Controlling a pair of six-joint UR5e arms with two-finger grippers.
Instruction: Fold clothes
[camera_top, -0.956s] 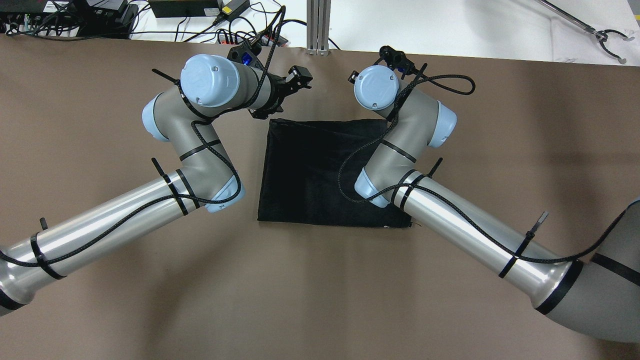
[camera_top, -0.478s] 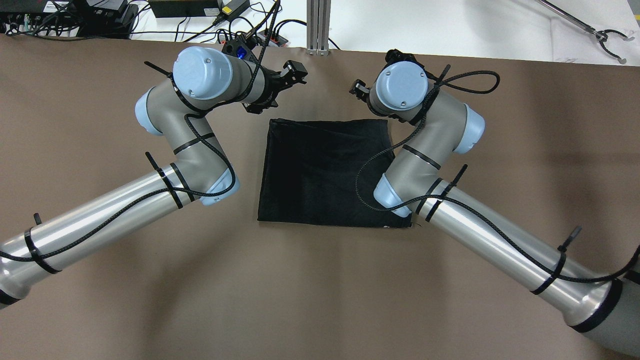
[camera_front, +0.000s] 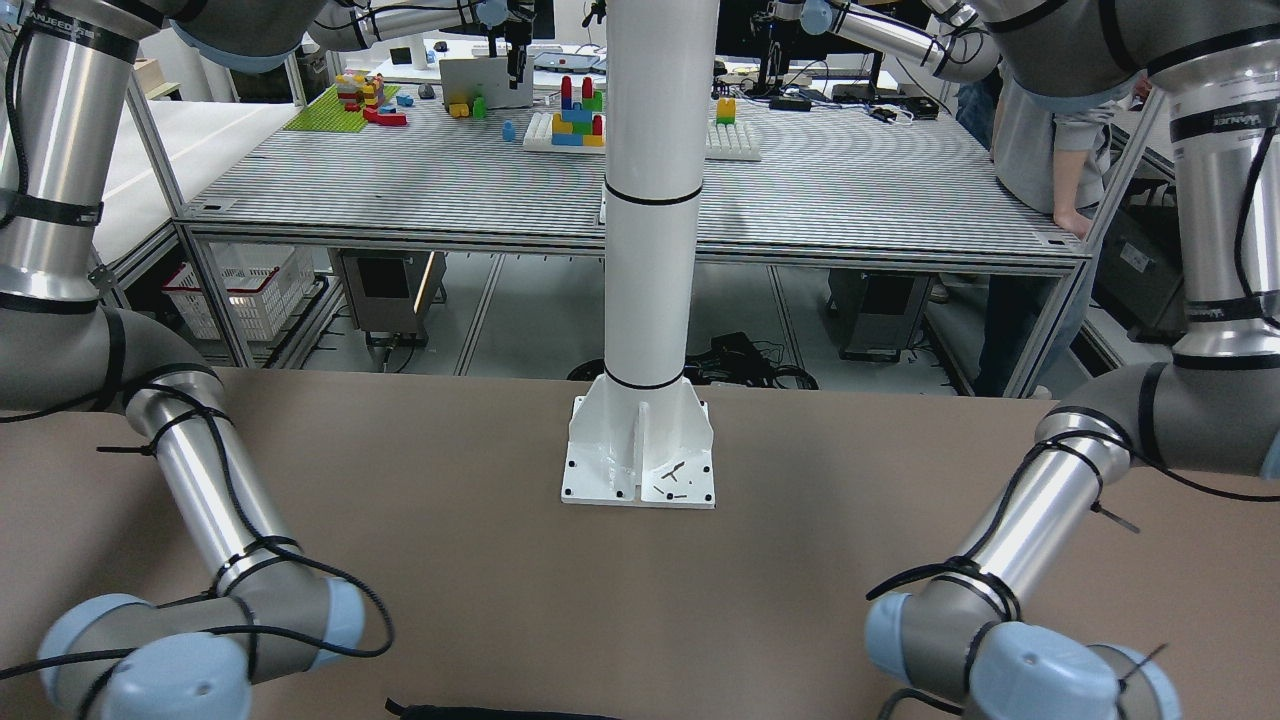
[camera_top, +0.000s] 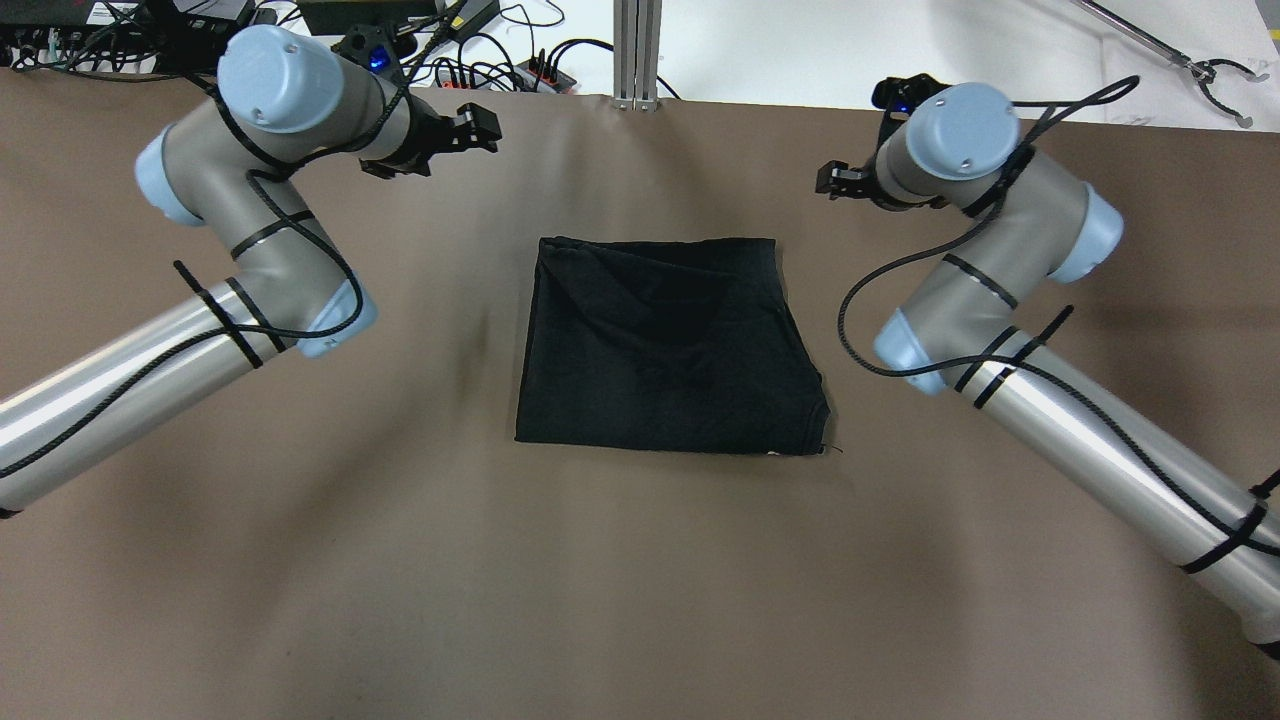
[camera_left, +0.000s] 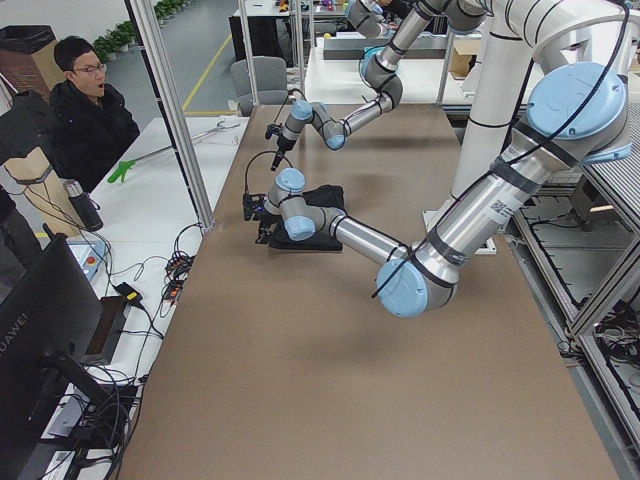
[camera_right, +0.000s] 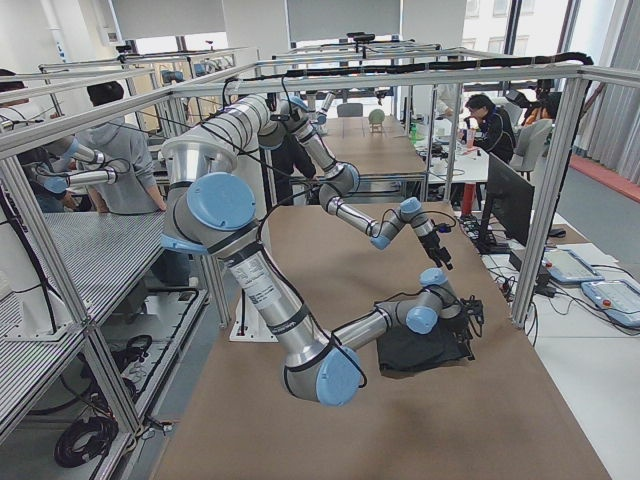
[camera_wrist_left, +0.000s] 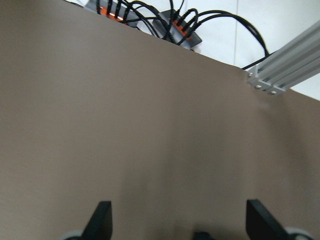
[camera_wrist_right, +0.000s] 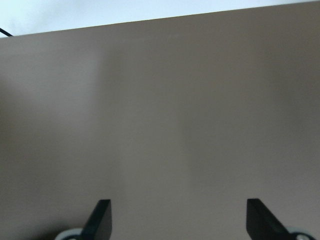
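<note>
Folding well means lowering the left gripper and right gripper, both spread wide and empty, onto matching corners of the black garment lying flat between them, slightly robot-side.

The robot has 2 arms: the left arm and the right arm. Both have shiny silver tubes, grey joint housings and round pale blue caps with small screws. A black braided cable runs along each arm, bound by black ties. The left gripper and the right gripper are black.
</note>
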